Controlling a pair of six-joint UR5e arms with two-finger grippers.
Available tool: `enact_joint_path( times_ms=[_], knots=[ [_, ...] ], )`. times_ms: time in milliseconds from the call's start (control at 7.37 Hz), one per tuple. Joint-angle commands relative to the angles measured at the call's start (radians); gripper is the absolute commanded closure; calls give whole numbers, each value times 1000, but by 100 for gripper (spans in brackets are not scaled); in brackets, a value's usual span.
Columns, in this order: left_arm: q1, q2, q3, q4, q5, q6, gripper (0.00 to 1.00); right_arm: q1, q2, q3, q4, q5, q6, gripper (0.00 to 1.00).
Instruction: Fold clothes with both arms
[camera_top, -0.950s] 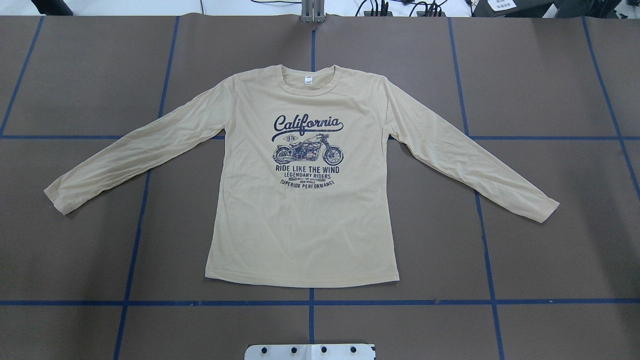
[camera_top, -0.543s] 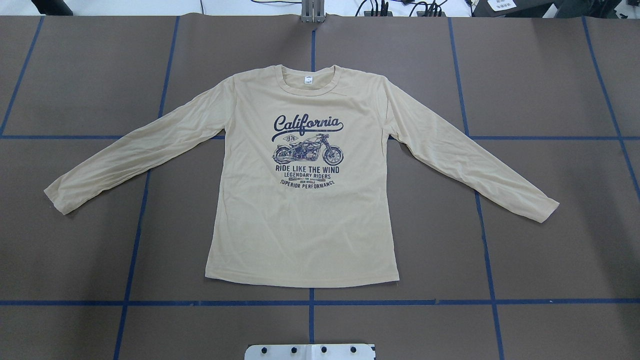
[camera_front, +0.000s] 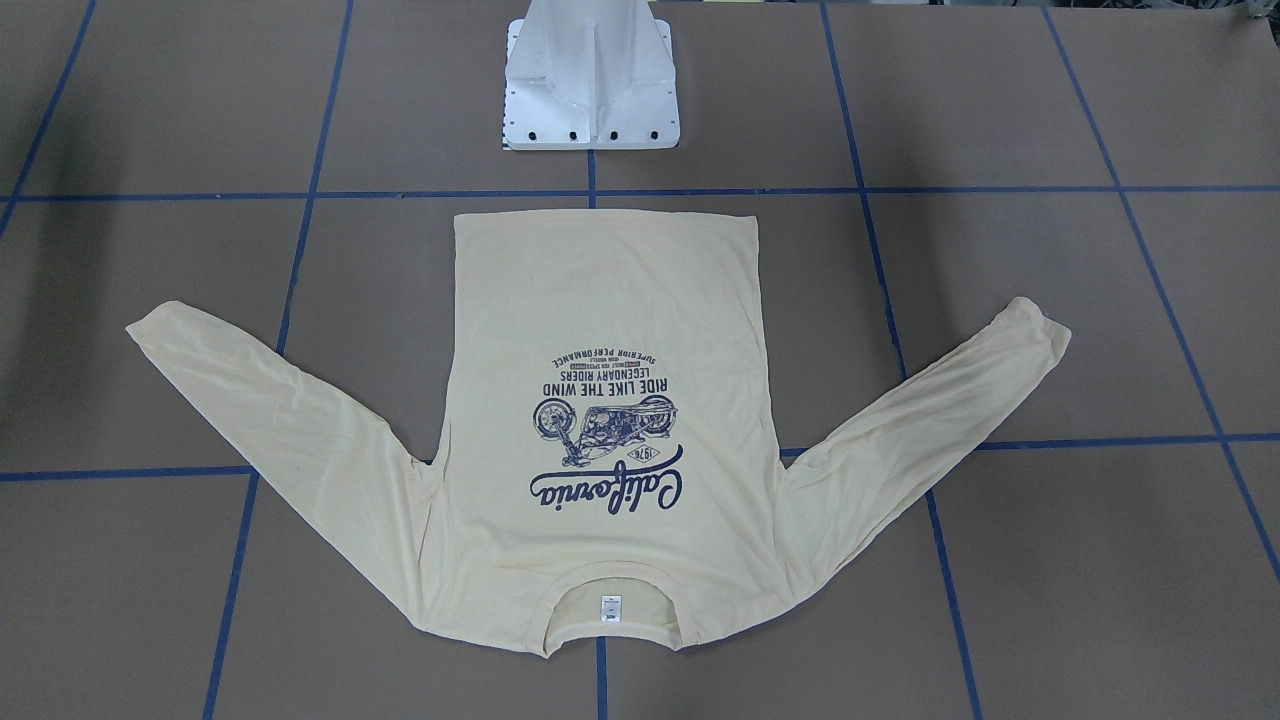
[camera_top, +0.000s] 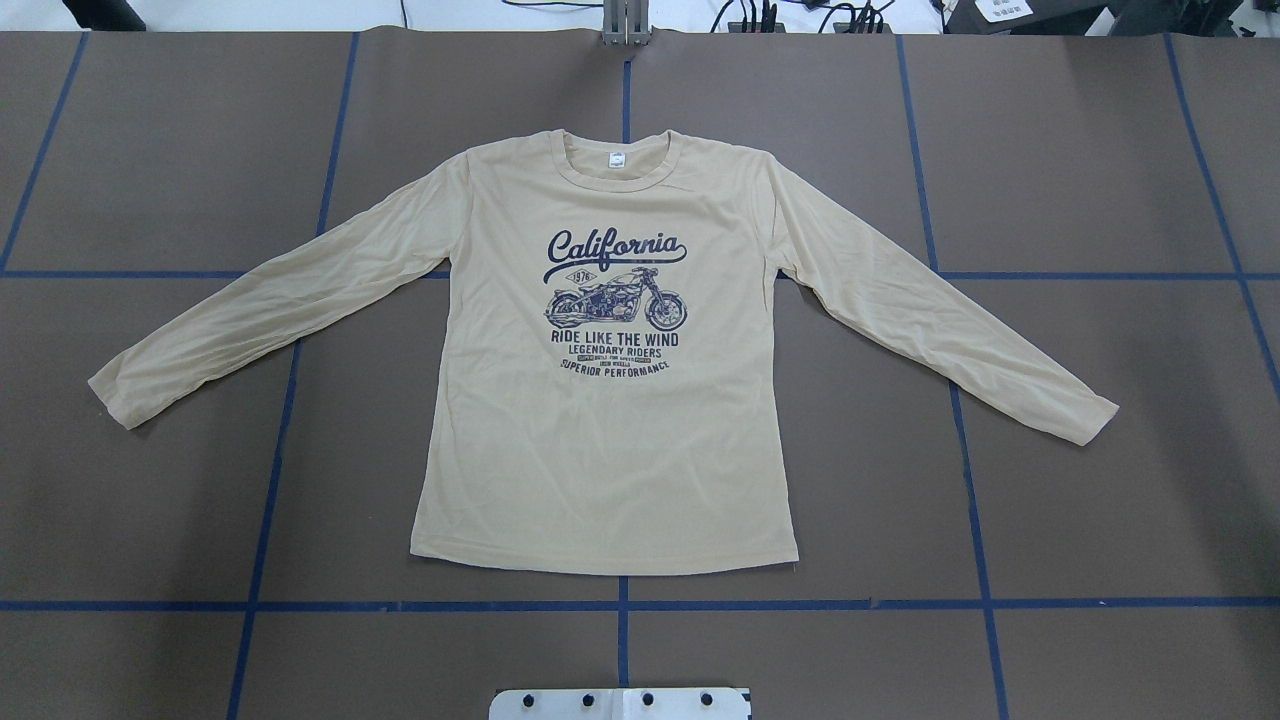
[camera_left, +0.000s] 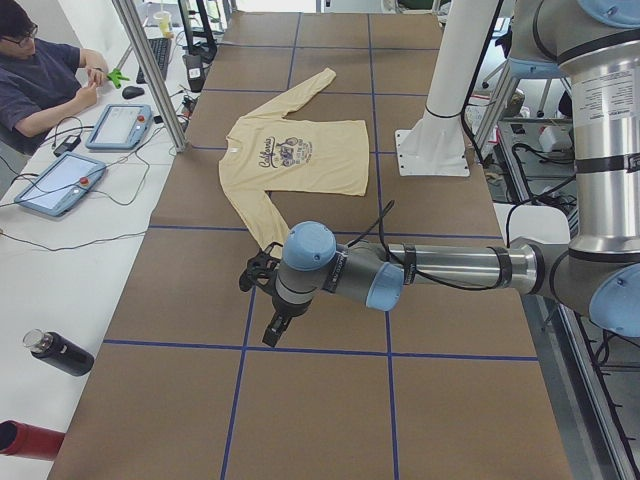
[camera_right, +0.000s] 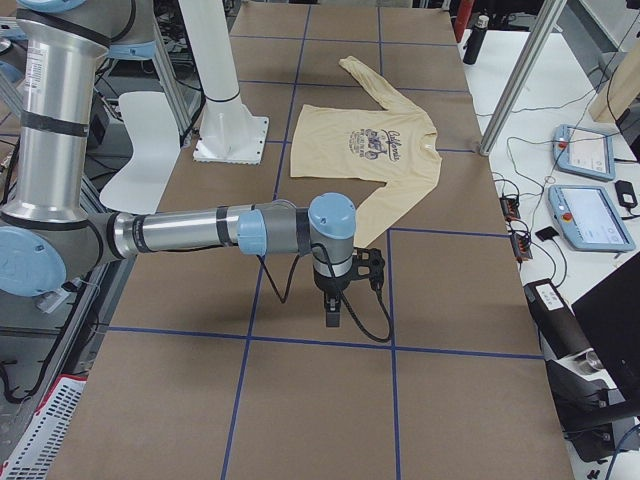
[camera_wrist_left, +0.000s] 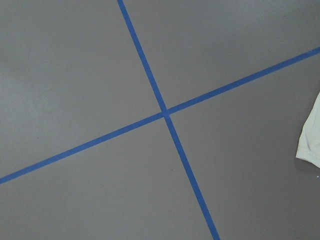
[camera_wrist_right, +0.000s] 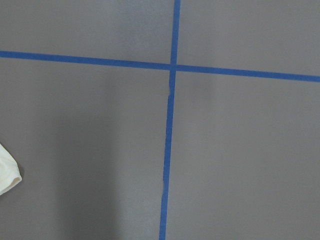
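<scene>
Centre frame, the shirt (camera_top: 610, 400) lies flat on the surface (camera_top: 1100, 150), print up, sleeves spread; no fold begun. The left end effector (camera_left: 269, 338) and right end effector (camera_right: 332, 316) hang near the cuffs, their opening impossible to tell.

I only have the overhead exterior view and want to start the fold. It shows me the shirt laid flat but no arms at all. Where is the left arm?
Observer: The left arm stretches out over the table. Its left gripper hangs past the end of the T-shirt's near sleeve.
Operator: And the right one?
Observer: Mirrored. The right gripper hangs over bare table beyond the other sleeve.
Operator: Are the jaws open?
Observer: Cannot tell from the side views. The left wrist view shows only tape lines and a cuff edge, no jaws.
</scene>
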Motion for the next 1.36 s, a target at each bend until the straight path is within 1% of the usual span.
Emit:
enact_joint_path(
  times_ms=[0,136,271,407,543,678,814,950,1085,1221],
  knots=[
    [2,-10,-18,-5,16,32,0,-1,-1,3,144,5,3,0],
    [0,-45,-21,-49,70,52,0,-1,9,6,218,0,6,0],
    [0,-46,-32,-87,137,53,0,-1,15,4,333,-3,5,0],
    [0,-53,-38,-135,153,50,0,-1,21,-6,407,-2,9,0],
    [2,-104,-12,-252,158,40,0,-3,51,-19,417,12,23,0],
    [2,-133,-8,-296,152,3,0,-1,49,-29,424,24,66,0],
    [2,-135,-15,-310,144,-40,0,-3,56,-25,429,64,80,0],
    [2,-133,-20,-350,142,-63,0,-4,56,-20,437,83,89,0],
    [2,-126,-18,-379,129,-113,0,-36,58,-1,454,89,200,0],
    [2,-123,-12,-379,72,-120,0,-93,67,18,513,106,421,0]
  ],
)
